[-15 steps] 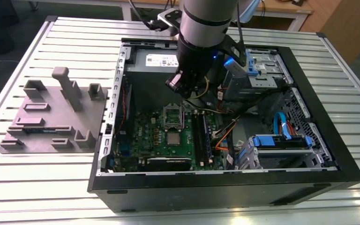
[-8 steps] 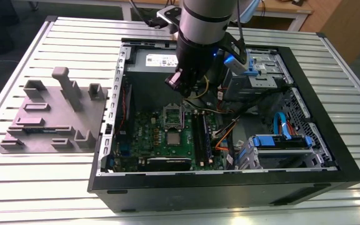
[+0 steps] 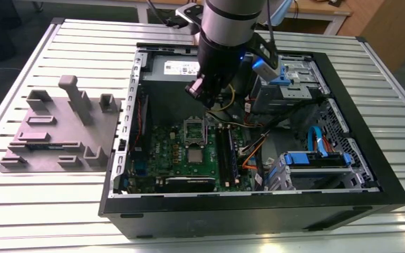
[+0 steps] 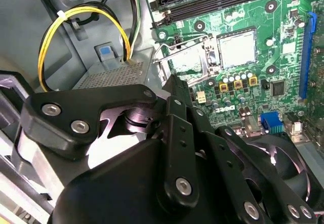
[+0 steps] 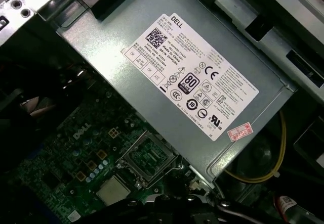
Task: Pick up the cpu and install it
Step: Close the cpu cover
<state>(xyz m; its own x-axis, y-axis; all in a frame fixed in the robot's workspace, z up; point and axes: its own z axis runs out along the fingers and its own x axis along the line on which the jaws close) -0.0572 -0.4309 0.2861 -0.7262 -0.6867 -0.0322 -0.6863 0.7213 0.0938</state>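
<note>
The cpu [image 3: 194, 156], a small flat silver-grey square, lies flat on the green motherboard [image 3: 162, 150] inside the open computer case. In both wrist views the cpu [image 4: 237, 48] [image 5: 112, 189] sits within a dark square socket frame. The hinged metal retention frame [image 4: 185, 62] [image 5: 147, 155] stands open right beside it. My gripper [image 3: 196, 90] hangs above the case interior between the power supply and the motherboard, well apart from the cpu and nearer the open retention frame. Its black linkage [image 4: 167, 148] hides whatever lies under it.
The grey power-supply box [image 5: 192, 82] with a white label lines the case's far wall. Yellow cables [image 4: 81, 16] loop beside it. A grey tray [image 3: 55, 132] with upright posts lies at the exterior view's left. Drive cages with blue clips [image 3: 315, 163] fill the right side. A black fan [image 4: 283, 158] sits near the socket.
</note>
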